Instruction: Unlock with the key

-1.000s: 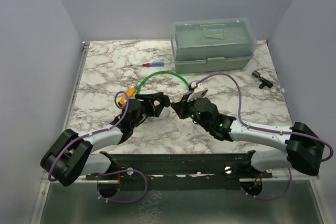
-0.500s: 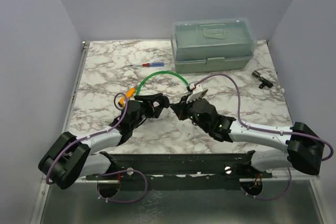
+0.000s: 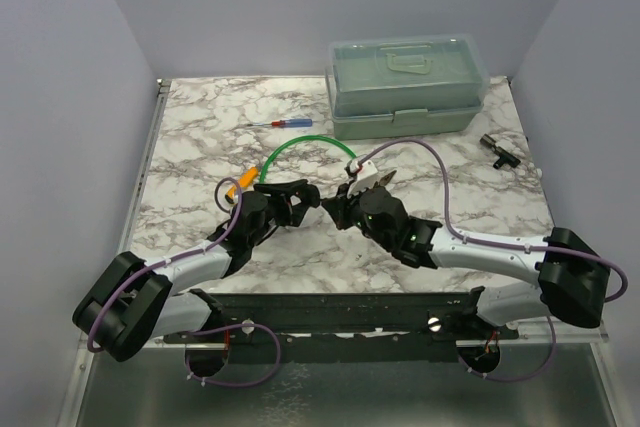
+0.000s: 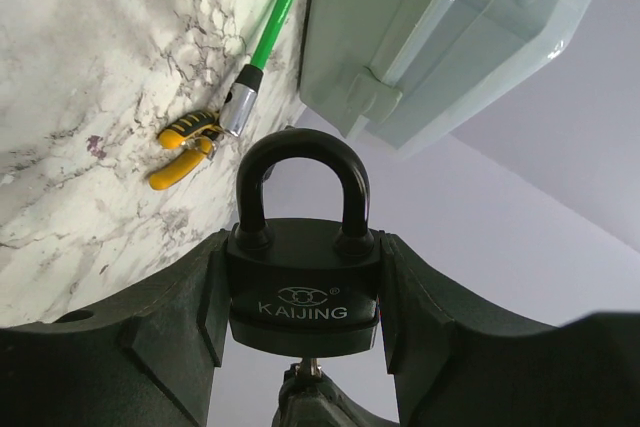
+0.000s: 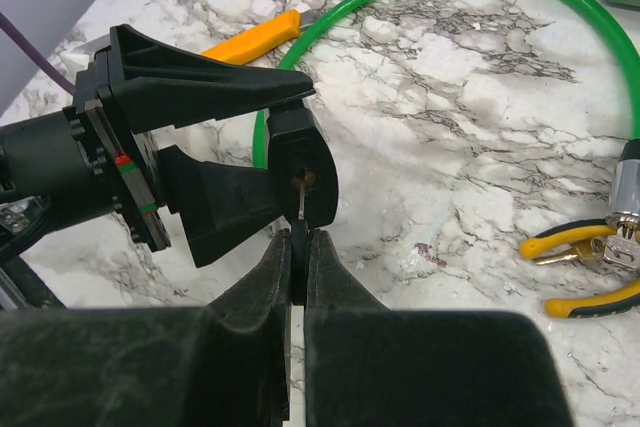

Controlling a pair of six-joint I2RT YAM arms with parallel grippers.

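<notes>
My left gripper (image 3: 303,194) is shut on a black "KAIJING" padlock (image 4: 303,277), shackle closed, held above the table; the padlock also shows in the right wrist view (image 5: 302,169). My right gripper (image 3: 334,206) is shut on the key (image 5: 299,247), pinching its dark head between the fingers. The key's short silver blade (image 5: 301,199) reaches into the keyhole in the padlock's underside; its tip also shows under the lock in the left wrist view (image 4: 311,367). The two grippers meet tip to tip at the table's middle.
A green cable loop (image 3: 305,145) lies behind the grippers, its metal end beside yellow-handled pliers (image 5: 580,267). A pale green lidded box (image 3: 405,85) stands at the back. A red-and-blue screwdriver (image 3: 280,124) lies left of it. A small black part (image 3: 498,150) lies at the right.
Both grippers have shifted slightly to the left, staying tip to tip. The right arm's wrist has moved closer to the padlock.
</notes>
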